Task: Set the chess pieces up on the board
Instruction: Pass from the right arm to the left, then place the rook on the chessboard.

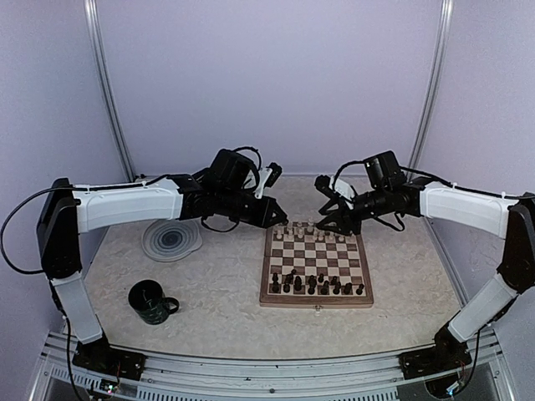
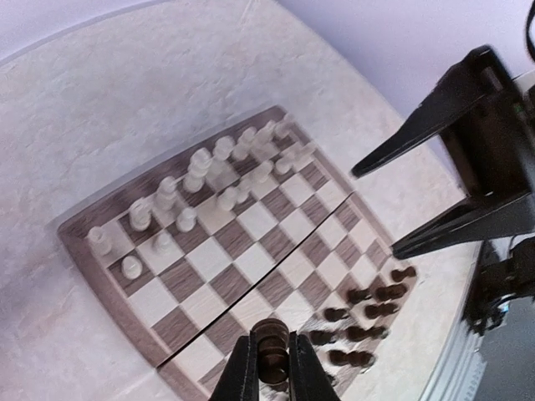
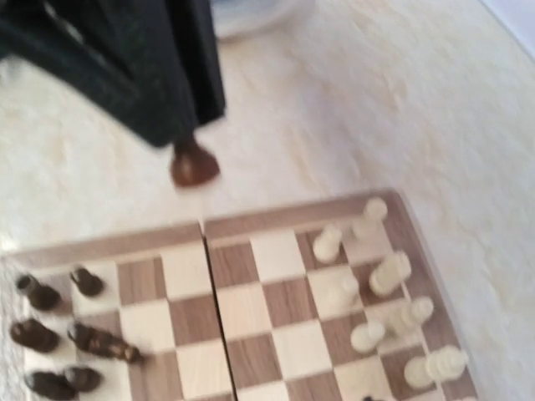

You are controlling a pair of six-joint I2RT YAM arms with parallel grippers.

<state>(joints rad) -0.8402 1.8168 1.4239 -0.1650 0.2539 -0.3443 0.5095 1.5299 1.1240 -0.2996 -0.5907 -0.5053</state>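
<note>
A pale, mottled worktop point(image 1: 217, 276) fills the cell, with lavender walls behind it. The board point(image 1: 318, 257) lies just to 3 o'clock of its middle. A dark mug point(image 1: 152, 302) stands at 8 o'clock and a grey swirl plate point(image 1: 171, 240) at 10 o'clock.

The cream pieces point(image 1: 309, 229) crowd the board's 12 o'clock edge. The dark pieces point(image 1: 313, 286) sit along its 6 o'clock edge, several looking tipped or off their squares.

The left end effector point(image 2: 270, 368) hangs at the board's 11 o'clock corner, its fingers pressed onto one dark piece point(image 2: 269, 338), which seems to be held upright. The right end effector point(image 2: 375, 213) hovers at about 12 o'clock, fingers spread with nothing between them.

These chess pieces look like light, stiff turned wood with a smooth, round surface. A firm squeeze is unlikely to damage one, but an off-centre pinch could let it twist or shoot out. The best hold is probably across the narrow waist under the head, with the piece kept vertical. The bases are small, so a piece probably topples easily on release. The ranks are tight, so open fingers need room on both sides of the chosen piece.
</note>
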